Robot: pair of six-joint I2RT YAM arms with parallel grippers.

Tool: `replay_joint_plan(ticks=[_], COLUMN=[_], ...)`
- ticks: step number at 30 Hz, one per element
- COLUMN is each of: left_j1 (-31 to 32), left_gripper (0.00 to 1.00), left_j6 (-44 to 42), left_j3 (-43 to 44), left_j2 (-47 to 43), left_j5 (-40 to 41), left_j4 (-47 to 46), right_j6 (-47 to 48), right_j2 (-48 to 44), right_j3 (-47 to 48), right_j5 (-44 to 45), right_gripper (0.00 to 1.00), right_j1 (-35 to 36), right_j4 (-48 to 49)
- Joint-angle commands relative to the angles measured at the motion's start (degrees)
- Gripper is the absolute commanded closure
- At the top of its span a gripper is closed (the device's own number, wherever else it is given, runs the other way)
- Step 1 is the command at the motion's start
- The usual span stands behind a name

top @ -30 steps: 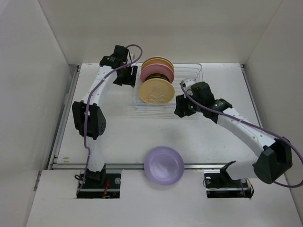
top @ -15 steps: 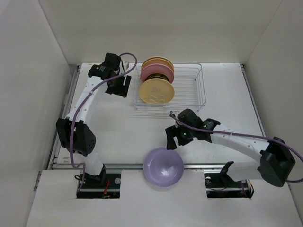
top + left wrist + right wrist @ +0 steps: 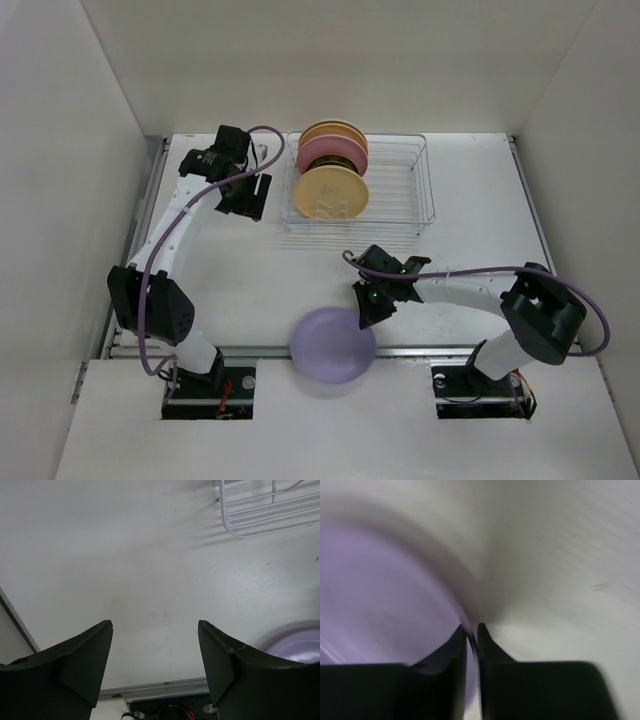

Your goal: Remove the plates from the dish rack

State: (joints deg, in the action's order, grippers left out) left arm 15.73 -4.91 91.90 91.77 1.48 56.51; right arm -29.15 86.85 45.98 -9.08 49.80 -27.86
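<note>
— Anything new with the right gripper (image 3: 362, 312)?
— Yes. Gone from beside the dish rack (image 3: 418, 195), now down low near the front edge of the table (image 3: 250, 280). Pinched tight on the right rim of the lavender plate (image 3: 330, 348).
— And that plate?
— Slid a little to the left, all blurry — being tugged along, most likely. Already out of the rack, so just getting put in place.
— And the left gripper (image 3: 155, 625)?
— Pulled back a bit from the rack's left side. Wide apart, holding nothing.
— Still in the rack?
— Standing on edge at the left end: a yellow plate (image 3: 330, 192) in front, a pink plate (image 3: 335, 150) behind, orange plates at the back. Something dark in between, too hard to tell. More to lift out.
</note>
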Motion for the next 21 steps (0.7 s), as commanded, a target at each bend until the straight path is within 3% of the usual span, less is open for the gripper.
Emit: replay_joint_plan(ticks=[1, 2, 8, 15, 16, 17, 20, 21], left_j1=[0.27, 0.27, 0.27, 2.55, 3.6, 3.61, 5.1, 5.1], left_gripper=[0.34, 0.34, 0.36, 0.37, 0.37, 0.4, 0.41, 0.41], left_j6=[-0.19, -0.19, -2.39, -7.65, -9.05, -10.55, -11.35, -11.35], left_j3=[-0.05, -0.05, 2.75, 9.34, 10.83, 11.54, 13.48, 14.44], left_j2=[-4.05, -4.57, -4.58, 1.73, 2.88, 3.94, 8.59, 9.82], left_j5=[0.99, 0.99, -0.42, -7.62, -8.41, -9.72, -9.91, -9.3], left_j4=[0.62, 0.62, 0.0, -5.97, -6.67, -7.29, -11.14, -12.29], right_j6=[-2.14, -2.14, -3.29, -6.36, -6.36, -6.36, -5.83, -5.83], right_j2=[-0.45, -1.32, 0.07, 11.05, 12.37, 12.38, 10.37, 8.97], right_j3=[-0.27, -0.27, 8.49, 16.85, 17.47, 18.0, 17.4, 17.39], right_j5=[2.3, 3.1, 12.3, 17.52, 18.13, 18.13, 19.45, 19.45], right_gripper=[0.95, 1.0, 1.0, 1.0, 0.94, 0.68, 0.29, 0.27], right_j1=[0.74, 0.74, 0.74, 0.21, 0.21, 0.21, 0.21, 0.21], right_j4=[3.77, 4.3, 7.55, 11.68, 11.68, 11.68, 10.64, 10.63])
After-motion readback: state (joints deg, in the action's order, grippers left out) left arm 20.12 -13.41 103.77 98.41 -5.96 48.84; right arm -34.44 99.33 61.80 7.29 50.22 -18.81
